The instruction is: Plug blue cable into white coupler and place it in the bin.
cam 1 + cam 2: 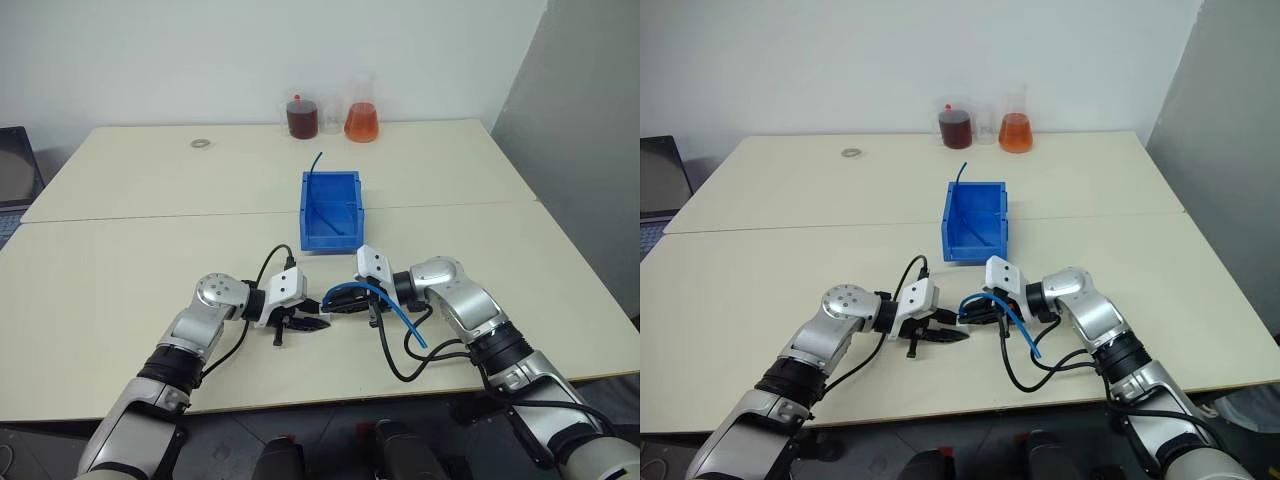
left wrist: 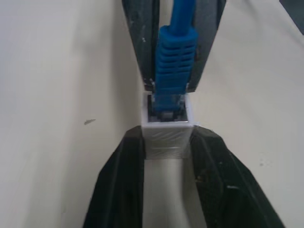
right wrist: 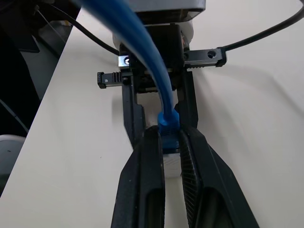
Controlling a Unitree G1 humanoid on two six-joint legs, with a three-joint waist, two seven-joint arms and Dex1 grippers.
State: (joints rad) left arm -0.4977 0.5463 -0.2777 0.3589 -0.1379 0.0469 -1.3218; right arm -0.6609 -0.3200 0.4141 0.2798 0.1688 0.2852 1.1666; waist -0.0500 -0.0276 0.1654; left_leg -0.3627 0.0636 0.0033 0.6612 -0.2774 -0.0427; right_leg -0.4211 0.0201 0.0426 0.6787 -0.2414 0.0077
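Blue network cable [image 2: 175, 47], thin and light blue with a ribbed boot behind its plug, sits with that plug pushed into the socket of the small white rectangular plastic coupler [image 2: 167, 133]. You can see this best in the left wrist view, where the plug looks seated, though whether its latch has caught is not visible.

Your left gripper [image 1: 305, 322] has the coupler between its two black fingers [image 2: 123, 190]; the pads lie along the block's sides, but you cannot tell whether they grip it or have slackened off. Your right gripper [image 1: 342, 303] is pressed together on the cable's boot just behind the plug, and the rest of the cable arches up over that wrist and runs down past it in a short arc to a free end.

Both grippers meet nose to nose above the table, just in front of the bright blue rectangular plastic bin [image 1: 330, 210], which stands beyond them with its lowered lip facing you. A strand of blue cable also rises from inside the bin.

The plugging step looks finished or very nearly so. Next you need one gripper to keep the joined pair while the other lets go, then carry it forward over the lip and lower it in. Mind the short free end of the cable: it may drag or snag on your right wrist.
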